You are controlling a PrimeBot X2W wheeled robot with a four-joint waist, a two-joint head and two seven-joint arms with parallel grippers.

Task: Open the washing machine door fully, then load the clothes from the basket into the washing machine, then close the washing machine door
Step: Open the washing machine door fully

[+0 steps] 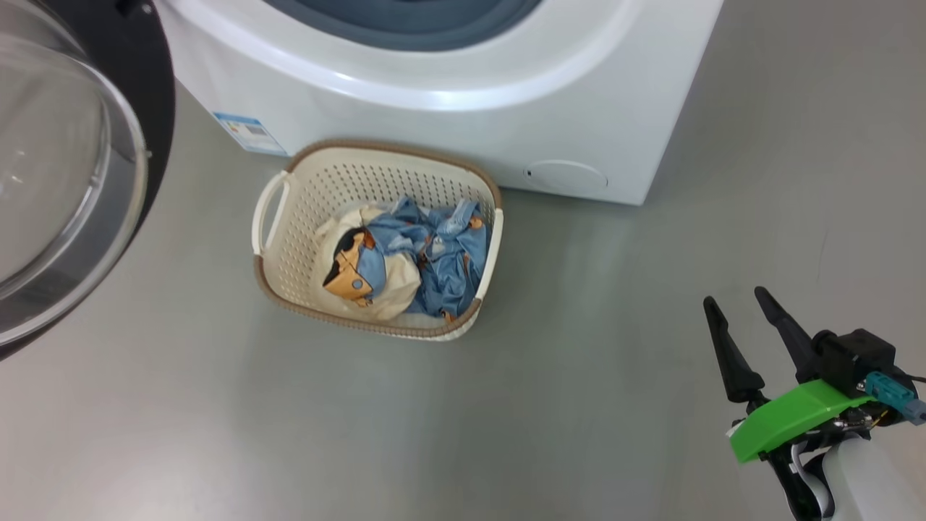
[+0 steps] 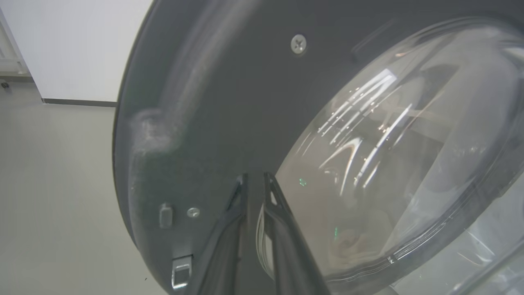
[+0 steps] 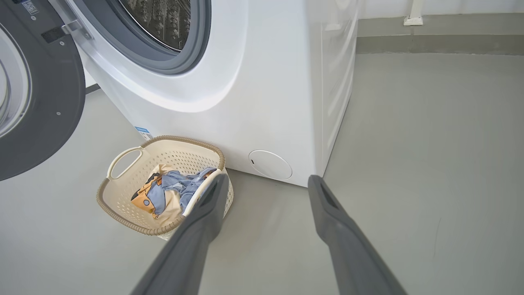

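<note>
Grey floor [image 1: 579,376] carries the basket [image 1: 311,188], clothes [image 1: 434,253] inside, just before the washing machine [image 1: 579,108]. Beside it the washing machine door [image 1: 155,87] hangs open. The right gripper [image 1: 734,297] is spread and empty, well apart. The left gripper [image 2: 256,177] nears the door's inner face, fingers almost together; grip unclear.

The floor [image 1: 615,376] is smooth and grey, with a soft shine. Two things stand directly on it: the washing machine [image 1: 579,108] at 12 o'clock in the head view, and the basket [image 1: 304,239] toward 10 o'clock from the middle, just beside the machine's lower front.
</note>
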